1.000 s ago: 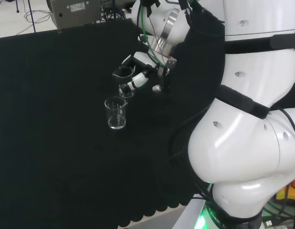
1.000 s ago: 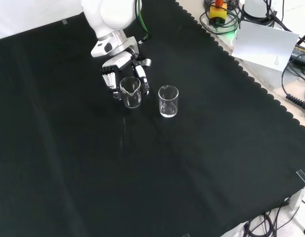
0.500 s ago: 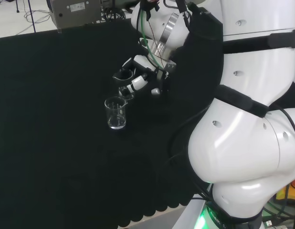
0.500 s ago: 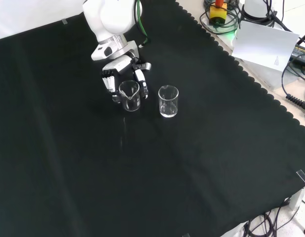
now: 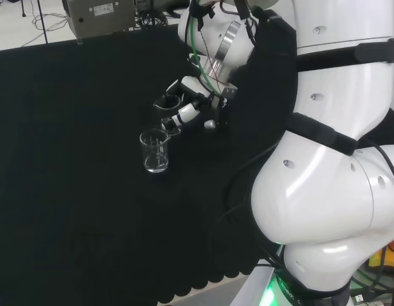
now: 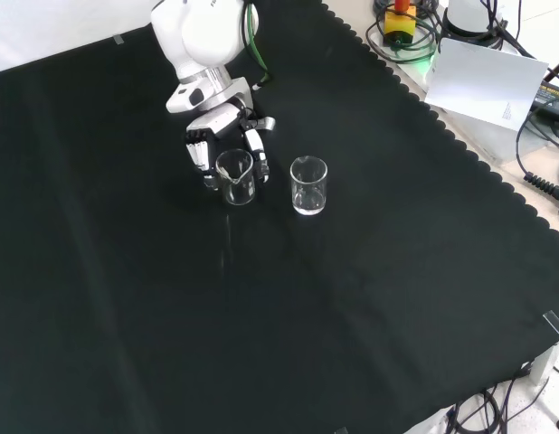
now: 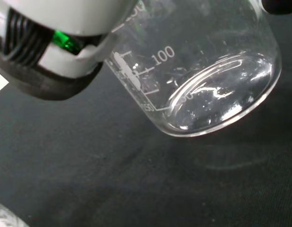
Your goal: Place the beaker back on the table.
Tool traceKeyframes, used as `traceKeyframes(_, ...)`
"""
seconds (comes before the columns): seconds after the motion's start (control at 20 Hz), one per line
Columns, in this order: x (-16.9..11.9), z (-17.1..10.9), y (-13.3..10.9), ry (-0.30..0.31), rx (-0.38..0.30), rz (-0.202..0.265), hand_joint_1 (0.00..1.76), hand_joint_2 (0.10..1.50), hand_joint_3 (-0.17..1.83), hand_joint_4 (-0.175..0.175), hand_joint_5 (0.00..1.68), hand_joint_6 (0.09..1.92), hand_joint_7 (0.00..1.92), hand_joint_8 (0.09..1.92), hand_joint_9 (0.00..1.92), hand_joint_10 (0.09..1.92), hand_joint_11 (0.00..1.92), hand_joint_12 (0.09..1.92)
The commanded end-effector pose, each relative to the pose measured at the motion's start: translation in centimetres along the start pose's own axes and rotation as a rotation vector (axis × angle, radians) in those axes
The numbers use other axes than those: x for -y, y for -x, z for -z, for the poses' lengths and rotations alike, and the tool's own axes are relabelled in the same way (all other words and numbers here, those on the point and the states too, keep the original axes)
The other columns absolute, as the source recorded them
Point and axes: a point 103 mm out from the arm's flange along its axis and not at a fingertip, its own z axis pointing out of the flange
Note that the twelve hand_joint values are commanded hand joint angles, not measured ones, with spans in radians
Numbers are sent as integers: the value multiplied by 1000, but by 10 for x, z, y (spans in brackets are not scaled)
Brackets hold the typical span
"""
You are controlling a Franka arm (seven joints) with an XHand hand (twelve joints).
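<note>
A clear glass beaker (image 6: 235, 177) with printed marks is held upright in the front view, with the hand (image 6: 210, 137) shut on it from behind and fingers (image 6: 259, 145) curled round its sides. In the wrist view the beaker (image 7: 207, 80) is tilted, its base just above the black cloth (image 7: 89, 179), with a faint reflection under it; a finger (image 7: 56, 52) presses its wall. In the head view the hand (image 5: 190, 105) grips the beaker (image 5: 169, 123) just beyond a second beaker.
A second empty clear beaker (image 6: 308, 185) stands upright on the cloth just right of the held one in the front view, nearer in the head view (image 5: 154, 151). The arm's white links (image 5: 337, 159) stand at the head view's right. Cables and a white box (image 6: 487, 81) lie beyond the cloth's scalloped edge.
The hand has sunk a little toward the cloth with the beaker still in it. The second beaker has not moved.
</note>
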Motion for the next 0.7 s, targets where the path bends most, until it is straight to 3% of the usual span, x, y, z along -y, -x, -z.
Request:
traceKeyframes(0.05,-1,-3,2,9,2,-7,1326,662,541,-175,1429,297,1500,228,1753,87,1443,553)
traceKeyframes(0.6,0,-5,5,14,-4,-13,1325,681,512,-175,1417,312,1488,240,1741,87,1415,557)
traceKeyframes(0.7,1,-7,6,-8,-16,-14,1390,699,483,-175,1360,405,1350,509,1637,87,1398,573)
